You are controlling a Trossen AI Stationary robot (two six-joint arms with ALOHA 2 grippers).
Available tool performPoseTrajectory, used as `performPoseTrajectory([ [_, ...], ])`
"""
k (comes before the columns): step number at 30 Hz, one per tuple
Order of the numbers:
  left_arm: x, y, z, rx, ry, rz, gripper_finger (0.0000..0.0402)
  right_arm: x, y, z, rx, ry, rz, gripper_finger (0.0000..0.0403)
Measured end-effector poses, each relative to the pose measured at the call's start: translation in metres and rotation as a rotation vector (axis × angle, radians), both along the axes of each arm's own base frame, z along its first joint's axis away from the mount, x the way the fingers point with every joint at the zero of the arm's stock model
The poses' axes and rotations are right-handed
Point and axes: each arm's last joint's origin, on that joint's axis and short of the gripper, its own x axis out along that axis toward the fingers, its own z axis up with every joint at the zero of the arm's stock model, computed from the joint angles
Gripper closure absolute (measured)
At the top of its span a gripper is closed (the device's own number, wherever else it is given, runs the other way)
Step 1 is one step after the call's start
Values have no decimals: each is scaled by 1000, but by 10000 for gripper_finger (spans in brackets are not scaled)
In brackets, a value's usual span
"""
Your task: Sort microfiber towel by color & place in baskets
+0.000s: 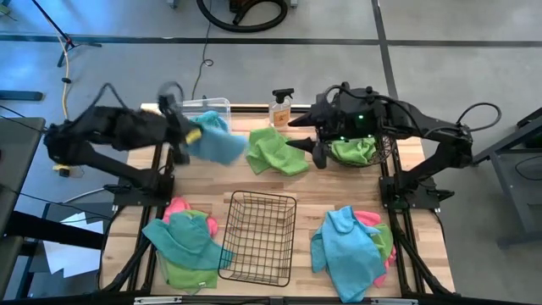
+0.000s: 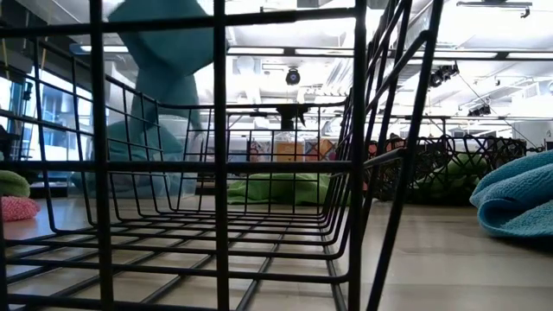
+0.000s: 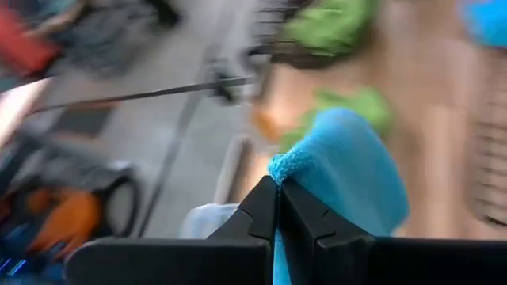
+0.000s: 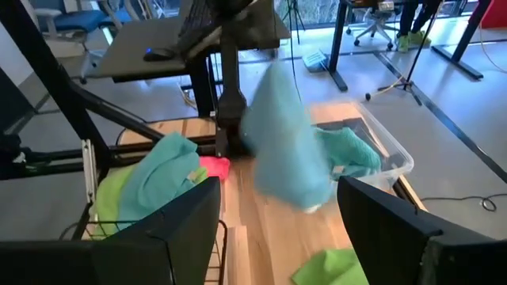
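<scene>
Both arms are dark, near-black, built of chunky jointed links on slim black struts bolted to the bench's side edges. The right arm's wrist block carries a small green light and looping black cables. The left gripper (image 3: pixel 278 207) has matte black wedge-shaped fingers; the right gripper (image 4: pixel 277 229) has broad, flat black ones.
</scene>
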Motion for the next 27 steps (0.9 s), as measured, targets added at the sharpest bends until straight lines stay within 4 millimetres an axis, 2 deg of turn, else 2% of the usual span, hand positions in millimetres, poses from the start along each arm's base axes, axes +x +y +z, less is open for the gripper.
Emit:
performPoseTrajectory([
  [4,-16,23,15,35,-156,200,401,11,-1,-7,-33,22,1,151],
  [7,-25,34,22,66,-213,261,401,16,-2,-9,-57,25,-33,151],
  [14,-22,56,21,58,-209,383,401,16,-16,-8,-83,2,-279,151],
  [18,-17,69,17,51,-188,459,401,12,-21,-6,-84,-4,-320,151],
  [22,-13,75,18,-6,-239,424,401,12,-26,-6,-58,-7,-293,151],
  [27,-9,71,26,-166,-403,254,401,12,-34,-6,-49,0,-171,151],
])
